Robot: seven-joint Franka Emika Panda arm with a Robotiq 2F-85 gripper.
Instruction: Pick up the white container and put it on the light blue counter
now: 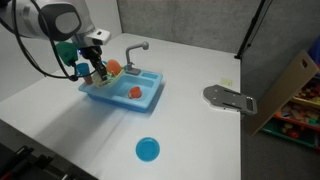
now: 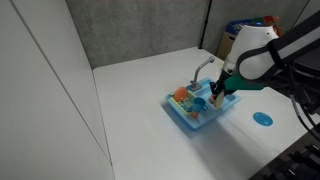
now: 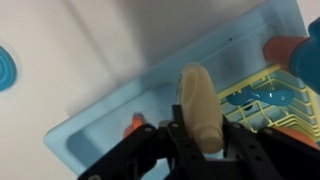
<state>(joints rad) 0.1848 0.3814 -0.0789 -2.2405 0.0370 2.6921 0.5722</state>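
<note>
Closest in, my gripper [image 3: 200, 142] is clenched on the white container [image 3: 198, 100], held over the light blue counter [image 3: 105, 135]. Its long axis points away from my palm, the far end tipped slightly left.

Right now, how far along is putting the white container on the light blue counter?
Pickup looks done: the white container is clamped between the fingers. In hand: the carry, with the fingers over the light blue counter in both exterior views. Left: set it down on the counter and let go; I can't tell if it touches yet.
</note>
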